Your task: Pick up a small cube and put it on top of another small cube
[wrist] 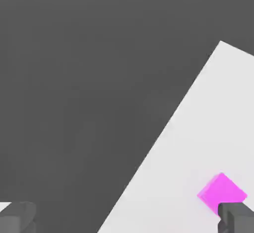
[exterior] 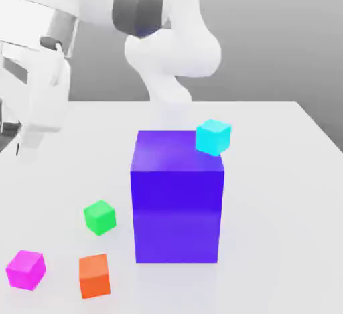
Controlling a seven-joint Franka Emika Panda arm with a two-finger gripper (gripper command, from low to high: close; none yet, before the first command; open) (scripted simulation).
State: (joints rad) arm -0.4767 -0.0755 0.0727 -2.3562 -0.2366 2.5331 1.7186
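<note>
The gripper (wrist: 126,218) is open, its two fingertips standing wide apart with nothing held between them. In the exterior view it hangs at the far left, above the level of the magenta cube (exterior: 26,270), which sits on the white table (exterior: 275,239) near the exterior view's lower left corner. In the hand view one fingertip overlaps part of that cube; the cube is not gripped. The green cube (exterior: 100,217) rests on the table between the magenta cube and the blue block (exterior: 177,215), farther back than the magenta one. The orange cube (exterior: 94,276) sits to the exterior view's right of the magenta cube, apart from it. The cyan cube (exterior: 213,138) shows over the block's top at its right edge in the exterior view; whether they touch, I cannot tell.
</note>
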